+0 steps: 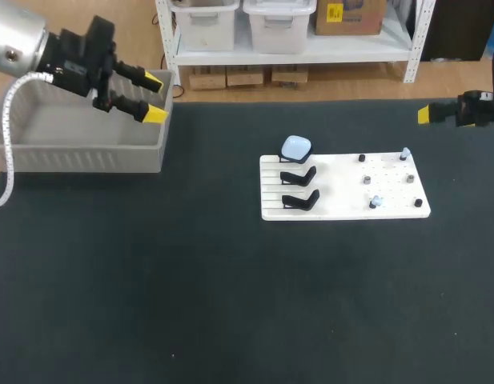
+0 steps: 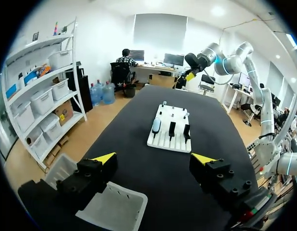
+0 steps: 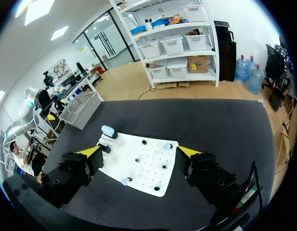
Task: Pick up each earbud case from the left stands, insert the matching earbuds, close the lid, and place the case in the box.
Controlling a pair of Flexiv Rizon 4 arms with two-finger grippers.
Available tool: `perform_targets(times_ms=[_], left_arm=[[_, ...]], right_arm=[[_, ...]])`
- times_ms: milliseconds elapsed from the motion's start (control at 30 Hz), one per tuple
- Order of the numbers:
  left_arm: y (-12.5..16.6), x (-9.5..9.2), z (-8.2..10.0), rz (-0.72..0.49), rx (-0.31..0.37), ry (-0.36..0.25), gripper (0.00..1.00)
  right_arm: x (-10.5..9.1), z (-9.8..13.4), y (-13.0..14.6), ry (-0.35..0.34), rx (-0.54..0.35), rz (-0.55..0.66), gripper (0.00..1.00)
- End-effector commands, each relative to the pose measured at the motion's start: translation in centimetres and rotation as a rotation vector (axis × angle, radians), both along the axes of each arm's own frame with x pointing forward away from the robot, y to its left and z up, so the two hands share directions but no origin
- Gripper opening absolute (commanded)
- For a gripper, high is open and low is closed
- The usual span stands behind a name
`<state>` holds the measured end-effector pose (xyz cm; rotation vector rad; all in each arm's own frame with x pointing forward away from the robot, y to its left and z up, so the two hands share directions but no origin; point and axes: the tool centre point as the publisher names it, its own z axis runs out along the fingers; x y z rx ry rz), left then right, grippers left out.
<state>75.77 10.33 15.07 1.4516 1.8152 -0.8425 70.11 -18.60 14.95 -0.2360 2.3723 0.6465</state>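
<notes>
A white board (image 1: pixel 335 172) lies right of the table's middle. On its farthest left stand sits a pale blue earbud case (image 1: pixel 295 147), lid shut. The two nearer black stands (image 1: pixel 299 187) are bare. Two pale blue earbuds (image 1: pixel 404 152) (image 1: pixel 375 202) sit among dark pegs on the board's right half. My left gripper (image 1: pixel 154 98) hangs open and empty over the grey box (image 1: pixel 78 132). My right gripper (image 1: pixel 427 114) is at the far right edge, open and empty. The left wrist view has its gripper (image 2: pixel 154 159) well short of the case (image 2: pixel 156 126). The right gripper (image 3: pixel 138 151) hovers beyond the board's far right corner, the case (image 3: pixel 108 130) ahead.
The grey box stands at the table's back left corner, with nothing visible inside. It also shows under the left gripper as the box (image 2: pixel 114 207), and far off as the box (image 3: pixel 81 109). Black mat (image 1: pixel 190 280) covers the table.
</notes>
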Motion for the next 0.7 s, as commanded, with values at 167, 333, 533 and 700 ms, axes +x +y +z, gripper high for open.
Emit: perform_targets(times_ms=[167, 333, 533, 700], left_arm=[[-2.6, 1.6, -1.6, 0.004, -0.019, -0.033, 1.00], [-4.6, 2.6, -2.6, -0.034, -0.027, -0.052, 1.00], [-7.0, 3.2, -3.8, -0.099, -0.043, -0.044, 1.00], [-8.7, 3.6, -4.9, -0.123, -0.058, -0.026, 1.00]], right_arm=[[0.0, 0.0, 0.0, 0.000, -0.001, 0.000, 1.00], [0.0, 0.0, 0.0, 0.000, -0.001, 0.000, 1.00], [0.0, 0.0, 0.0, 0.000, -0.001, 0.000, 1.00], [0.0, 0.0, 0.0, 0.000, -0.001, 0.000, 1.00]])
